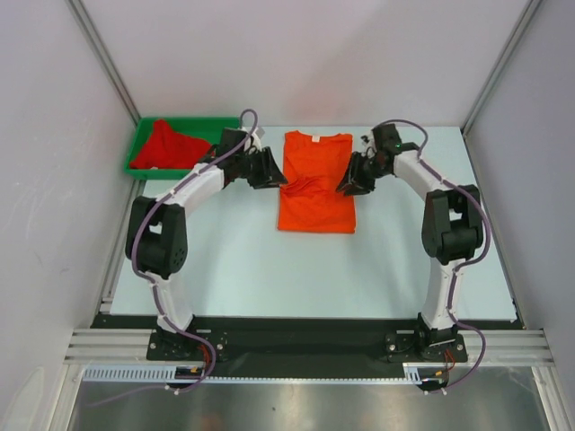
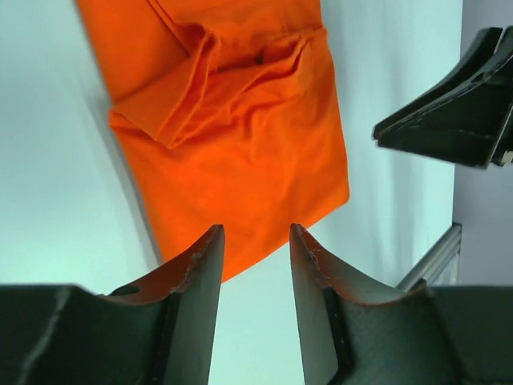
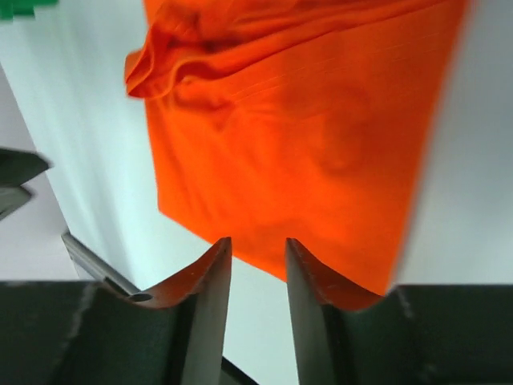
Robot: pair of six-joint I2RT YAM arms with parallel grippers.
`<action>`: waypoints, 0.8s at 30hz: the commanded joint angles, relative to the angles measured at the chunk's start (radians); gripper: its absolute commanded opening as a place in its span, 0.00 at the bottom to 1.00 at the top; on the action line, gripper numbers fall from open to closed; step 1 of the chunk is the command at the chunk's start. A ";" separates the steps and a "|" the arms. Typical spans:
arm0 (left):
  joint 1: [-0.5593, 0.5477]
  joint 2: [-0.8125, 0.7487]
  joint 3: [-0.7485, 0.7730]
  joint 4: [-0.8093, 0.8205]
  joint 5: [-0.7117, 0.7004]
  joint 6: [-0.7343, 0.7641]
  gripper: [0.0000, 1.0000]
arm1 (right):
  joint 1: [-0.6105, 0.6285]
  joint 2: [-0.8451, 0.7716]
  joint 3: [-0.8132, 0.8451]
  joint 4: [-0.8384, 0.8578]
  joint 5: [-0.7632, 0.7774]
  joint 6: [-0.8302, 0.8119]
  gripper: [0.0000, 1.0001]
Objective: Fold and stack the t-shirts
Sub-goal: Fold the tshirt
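Left arm (image 1: 193,190): white and black, elbow bent, reaching inward
Left tool (image 2: 255,234): black two-finger jaws parted, nothing between
Right arm (image 1: 431,193): same build, mirrored inward
Right tool (image 3: 256,241): black jaws parted, empty

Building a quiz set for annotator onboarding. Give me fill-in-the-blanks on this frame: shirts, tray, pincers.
1. The red t-shirt lies bunched in the ____ tray.
2. The orange t-shirt lies outside the tray, flat on the ____.
3. The left pincer and the right pincer flank the orange t-shirt, both ____ and holding nothing.

Missing words: green; table; open.
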 commanded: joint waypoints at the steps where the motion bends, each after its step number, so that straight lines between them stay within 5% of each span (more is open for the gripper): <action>1: -0.026 0.038 -0.090 0.149 0.116 -0.052 0.43 | 0.063 -0.020 -0.085 0.189 -0.012 0.084 0.37; 5: -0.035 0.138 -0.088 0.246 0.164 -0.114 0.43 | 0.086 0.051 -0.111 0.349 -0.092 0.196 0.23; 10: -0.035 0.238 -0.001 0.264 0.158 -0.126 0.42 | 0.100 0.179 -0.030 0.433 -0.149 0.255 0.21; 24: 0.046 0.500 0.490 0.103 0.073 -0.120 0.46 | -0.003 0.437 0.449 0.303 -0.166 0.309 0.21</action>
